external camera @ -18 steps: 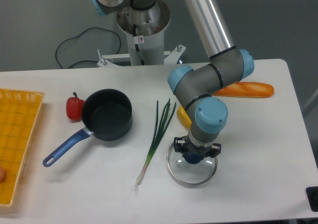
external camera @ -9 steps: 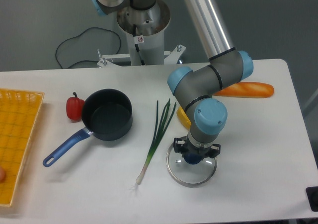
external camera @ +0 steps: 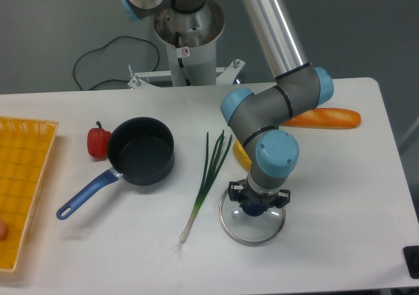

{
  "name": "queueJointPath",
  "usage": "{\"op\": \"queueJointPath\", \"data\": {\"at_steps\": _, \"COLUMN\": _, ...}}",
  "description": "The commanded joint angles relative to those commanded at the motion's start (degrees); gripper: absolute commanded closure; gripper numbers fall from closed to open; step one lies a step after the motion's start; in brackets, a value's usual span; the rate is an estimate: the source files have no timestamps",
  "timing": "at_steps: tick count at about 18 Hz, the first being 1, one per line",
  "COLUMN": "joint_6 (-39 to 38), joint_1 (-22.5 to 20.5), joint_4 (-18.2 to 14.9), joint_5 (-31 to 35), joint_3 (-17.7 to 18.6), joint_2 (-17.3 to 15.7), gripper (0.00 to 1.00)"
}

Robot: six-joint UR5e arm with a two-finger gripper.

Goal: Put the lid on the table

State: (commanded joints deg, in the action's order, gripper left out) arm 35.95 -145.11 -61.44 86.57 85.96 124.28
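The lid (external camera: 253,228), a clear glass disc with a metal rim and a blue knob (external camera: 251,208), lies flat on the white table (external camera: 327,197) at the front, right of centre. My gripper (external camera: 256,205) points straight down over the knob. Its dark fingers (external camera: 233,193) stand spread on either side of the knob, so it looks open. The wrist hides the far part of the lid. The dark saucepan (external camera: 142,150) with a blue handle stands without a lid to the left.
A spring onion (external camera: 208,177) lies between saucepan and lid. A red pepper (external camera: 98,141) sits left of the pan, and a yellow woven tray (external camera: 19,184) is at the left edge. A bread loaf (external camera: 324,118) and a yellow item (external camera: 241,155) lie behind the arm.
The wrist has not moved noticeably. The lid has stayed in the same place on the table.
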Motion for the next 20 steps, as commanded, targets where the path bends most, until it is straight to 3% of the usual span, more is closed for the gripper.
{"op": "queueJointPath", "data": {"at_steps": 20, "joint_6": -0.09, "joint_1": 0.09, "joint_4": 0.00, "joint_5": 0.09, "joint_3": 0.00, "joint_2": 0.35, "gripper": 0.49}}
